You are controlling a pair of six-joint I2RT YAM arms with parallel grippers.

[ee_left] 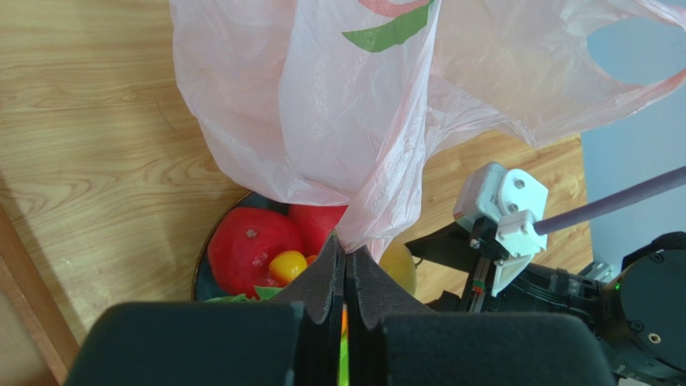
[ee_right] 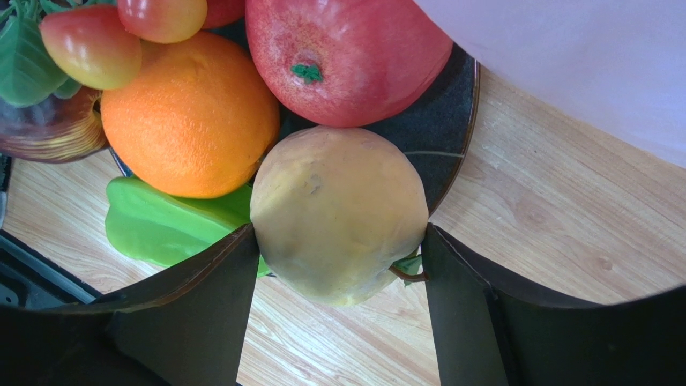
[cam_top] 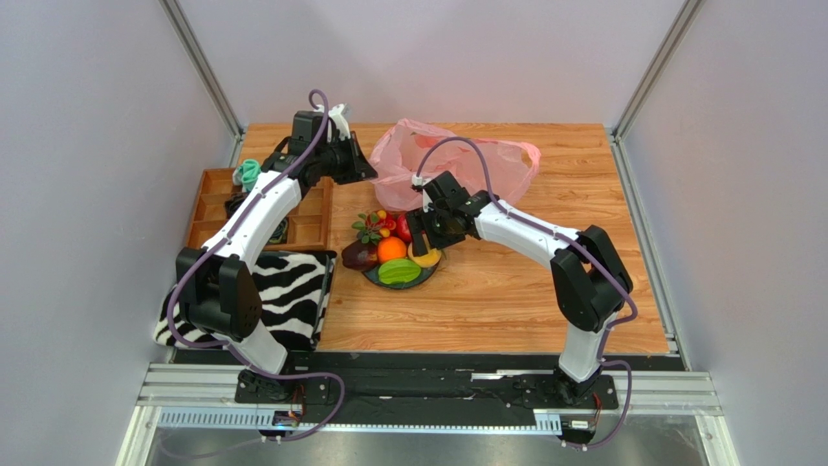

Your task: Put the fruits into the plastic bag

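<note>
The pink plastic bag (cam_top: 457, 160) lies at the back middle of the table. My left gripper (cam_top: 367, 173) is shut on the bag's edge, and in the left wrist view (ee_left: 346, 256) the plastic (ee_left: 338, 104) is bunched between the closed fingers. The fruits sit piled on a dark plate (cam_top: 428, 275): apple (ee_right: 346, 56), orange (ee_right: 189, 121), green fruit (ee_right: 169, 229), dark purple fruit (cam_top: 359, 256) and berries (ee_right: 88, 44). My right gripper (ee_right: 340, 233) holds the yellow peach (ee_right: 338, 209) at the plate's near right rim, one finger touching each side.
A wooden compartment tray (cam_top: 209, 209) holding small items stands at the left edge. The zebra-striped cloth (cam_top: 292, 291) lies at the front left, under my left arm. Grey walls enclose the table on three sides.
</note>
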